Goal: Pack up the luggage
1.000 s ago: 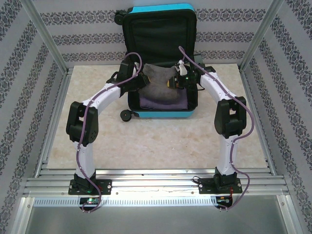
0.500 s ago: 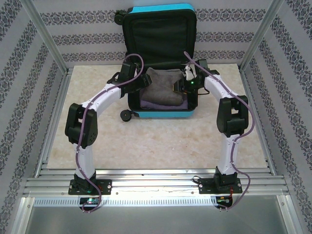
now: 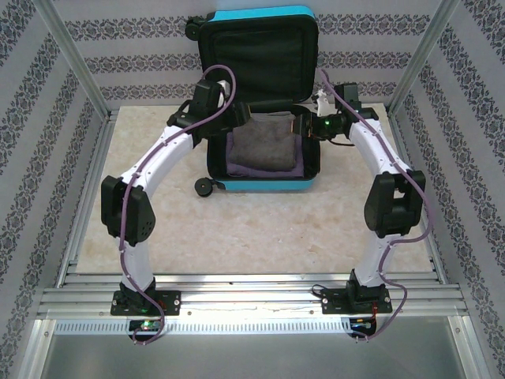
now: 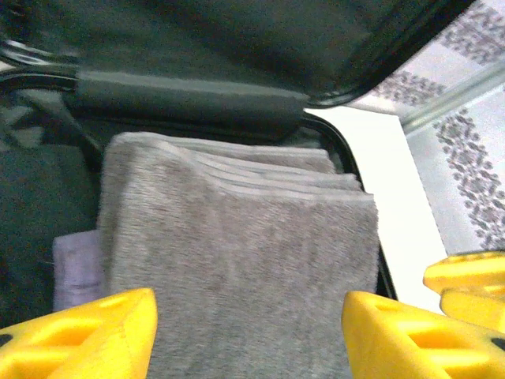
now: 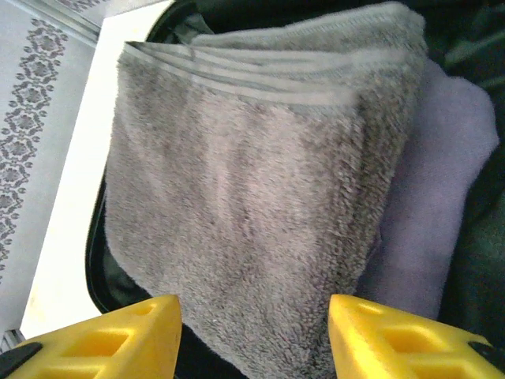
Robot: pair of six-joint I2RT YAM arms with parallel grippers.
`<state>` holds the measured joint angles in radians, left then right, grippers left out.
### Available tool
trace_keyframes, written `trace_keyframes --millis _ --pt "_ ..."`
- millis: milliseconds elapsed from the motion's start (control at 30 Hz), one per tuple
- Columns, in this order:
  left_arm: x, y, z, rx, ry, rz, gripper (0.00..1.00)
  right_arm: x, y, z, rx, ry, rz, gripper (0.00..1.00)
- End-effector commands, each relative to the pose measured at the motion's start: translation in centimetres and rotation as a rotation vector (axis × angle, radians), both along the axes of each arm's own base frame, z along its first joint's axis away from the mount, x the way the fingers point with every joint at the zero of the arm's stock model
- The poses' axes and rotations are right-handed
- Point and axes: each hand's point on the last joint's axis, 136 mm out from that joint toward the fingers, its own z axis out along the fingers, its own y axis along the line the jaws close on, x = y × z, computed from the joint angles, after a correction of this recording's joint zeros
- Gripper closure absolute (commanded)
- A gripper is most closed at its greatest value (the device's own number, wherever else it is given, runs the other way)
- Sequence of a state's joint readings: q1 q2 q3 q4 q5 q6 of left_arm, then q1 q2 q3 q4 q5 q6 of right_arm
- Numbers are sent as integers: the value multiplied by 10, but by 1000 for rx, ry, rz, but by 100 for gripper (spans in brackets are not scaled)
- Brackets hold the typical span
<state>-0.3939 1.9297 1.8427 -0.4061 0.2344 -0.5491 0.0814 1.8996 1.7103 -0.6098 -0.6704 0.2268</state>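
The turquoise luggage (image 3: pixel 260 185) lies open on the table, its black-lined lid (image 3: pixel 256 55) standing upright against the back wall. In its base a folded grey towel (image 3: pixel 264 142) rests flat on a purple cloth (image 3: pixel 260 168). My left gripper (image 3: pixel 241 120) hovers at the towel's left side and is open, with the towel (image 4: pixel 237 237) lying below its yellow fingers (image 4: pixel 95 335). My right gripper (image 3: pixel 300 125) hovers at the right side, also open, above the towel (image 5: pixel 245 174) and the purple cloth (image 5: pixel 438 213). Neither gripper holds anything.
The luggage's black wheel (image 3: pixel 204 186) sticks out at its front left corner. Patterned walls and metal posts (image 3: pixel 71 59) enclose the beige tabletop (image 3: pixel 252 229), with bare surface in front of the luggage. The lid stands just behind both grippers.
Both grippers have opened and let go of the grey towel, which now lies flat in the luggage. Both arms have risen, and the right one has moved a little outward.
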Motion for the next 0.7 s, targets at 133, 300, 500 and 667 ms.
trace_keyframes --millis 133,300,500,667 --pt "14 -36 -23 -30 28 -69 37 6 31 4 90 -16 36 70" --pt "28 -39 -53 -11 73 -52 38 25 47 -8 159 1 42 77" --pt "40 -22 -101 22 142 19 38 48 53 -51 180 72 -15 81" --pt "42 -4 -143 29 201 81 39 56 57 -104 191 169 -102 83"
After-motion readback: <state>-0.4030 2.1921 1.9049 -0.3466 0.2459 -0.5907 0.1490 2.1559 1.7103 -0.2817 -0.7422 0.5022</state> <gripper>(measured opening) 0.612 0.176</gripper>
